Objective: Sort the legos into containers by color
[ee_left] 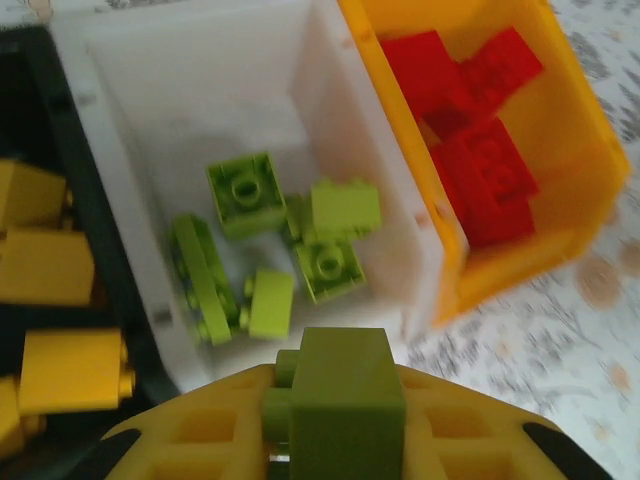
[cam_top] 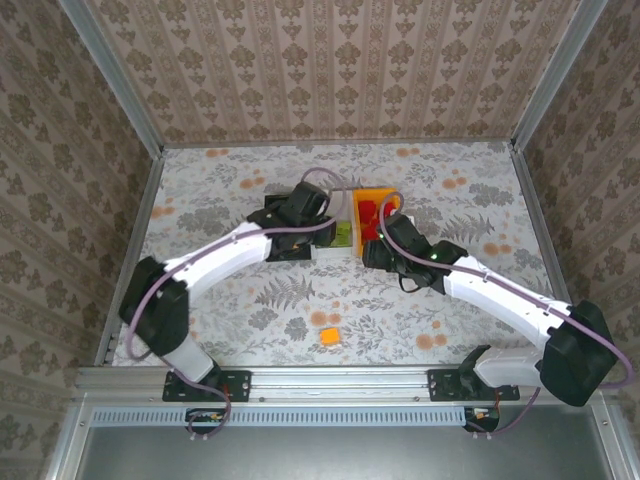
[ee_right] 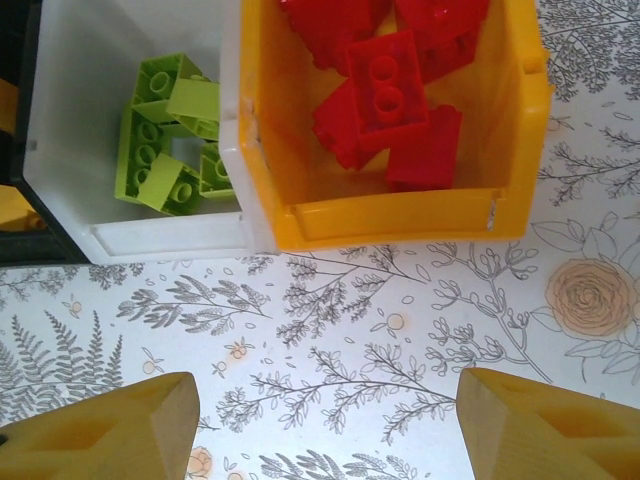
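My left gripper (ee_left: 340,425) is shut on a lime green lego (ee_left: 345,395), held just above the near wall of the white container (ee_left: 190,110). Several lime green legos (ee_left: 245,195) lie inside that container. The orange container (ee_left: 590,140) to its right holds red legos (ee_left: 480,150), and the black container (ee_left: 95,250) to its left holds orange-yellow legos (ee_left: 50,265). My right gripper (ee_right: 325,420) is open over the bare table just in front of the orange container (ee_right: 400,220), with nothing between its fingers. From above, the left gripper (cam_top: 300,215) and right gripper (cam_top: 380,245) flank the containers.
One orange-yellow lego (cam_top: 329,336) lies alone on the flower-patterned table between the two arms, near the front edge. Patterned walls with metal rails (cam_top: 120,95) close in the table on three sides.
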`<state>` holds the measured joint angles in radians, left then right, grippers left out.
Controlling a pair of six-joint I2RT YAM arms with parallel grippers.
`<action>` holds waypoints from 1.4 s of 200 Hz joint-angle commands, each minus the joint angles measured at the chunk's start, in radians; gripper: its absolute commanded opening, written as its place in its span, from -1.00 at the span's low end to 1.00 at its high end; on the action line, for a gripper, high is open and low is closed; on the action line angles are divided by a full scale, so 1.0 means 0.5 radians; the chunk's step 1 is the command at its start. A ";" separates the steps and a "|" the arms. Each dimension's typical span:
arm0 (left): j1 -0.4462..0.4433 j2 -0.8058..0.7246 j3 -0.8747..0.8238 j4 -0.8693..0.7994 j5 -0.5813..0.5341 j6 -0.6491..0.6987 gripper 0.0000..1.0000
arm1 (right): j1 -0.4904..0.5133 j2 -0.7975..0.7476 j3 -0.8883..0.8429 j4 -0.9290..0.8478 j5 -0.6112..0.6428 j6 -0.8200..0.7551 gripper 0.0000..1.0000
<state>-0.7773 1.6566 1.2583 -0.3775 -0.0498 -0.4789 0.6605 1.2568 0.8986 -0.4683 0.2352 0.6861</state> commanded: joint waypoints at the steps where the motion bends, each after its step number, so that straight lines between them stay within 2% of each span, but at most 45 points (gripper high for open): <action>1: 0.023 0.230 0.219 -0.053 -0.123 0.138 -0.50 | -0.011 -0.075 -0.049 -0.013 0.051 0.042 0.41; 25: 0.048 0.454 0.451 -0.112 -0.226 0.155 -0.49 | -0.014 -0.113 -0.078 -0.015 0.038 0.045 0.41; 44: 0.063 0.593 0.611 -0.161 -0.252 0.150 -0.39 | -0.014 -0.130 -0.092 -0.017 0.018 0.031 0.41; 77: 0.064 0.643 0.723 -0.171 -0.201 0.126 0.08 | -0.006 -0.136 -0.126 0.005 -0.107 0.001 0.44; 115: 0.054 0.368 0.592 -0.068 -0.106 0.072 0.50 | 0.067 -0.119 -0.151 0.064 -0.288 -0.091 0.48; 154: 0.040 -0.166 0.158 0.045 -0.057 -0.012 0.99 | 0.303 0.056 -0.072 0.063 -0.418 -0.213 0.51; 175: 0.036 -0.504 -0.154 0.073 -0.099 -0.073 1.00 | 0.487 0.218 0.001 0.044 -0.429 -0.250 0.54; 202: 0.035 -0.917 -0.526 -0.055 -0.272 -0.153 1.00 | 0.714 0.459 0.109 -0.004 -0.415 -0.311 0.55; 210: 0.039 -1.037 -0.632 -0.107 -0.321 -0.177 1.00 | 0.779 0.515 0.145 -0.024 -0.405 -0.323 0.68; 222: 0.047 -1.210 -0.792 -0.177 -0.370 -0.229 1.00 | 0.866 0.590 0.183 -0.046 -0.382 -0.338 0.70; 253: 0.069 -1.576 -1.106 -0.335 -0.447 -0.354 1.00 | 1.007 0.752 0.241 -0.091 -0.358 -0.344 0.70; 280: 0.089 -1.772 -1.253 -0.435 -0.477 -0.437 1.00 | 1.074 0.892 0.286 -0.181 -0.261 -0.334 0.67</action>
<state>-0.7452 0.8383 0.6731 -0.5220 -0.2405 -0.6266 1.1767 1.6459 1.0077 -0.4747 0.0463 0.5278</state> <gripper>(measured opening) 0.997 0.840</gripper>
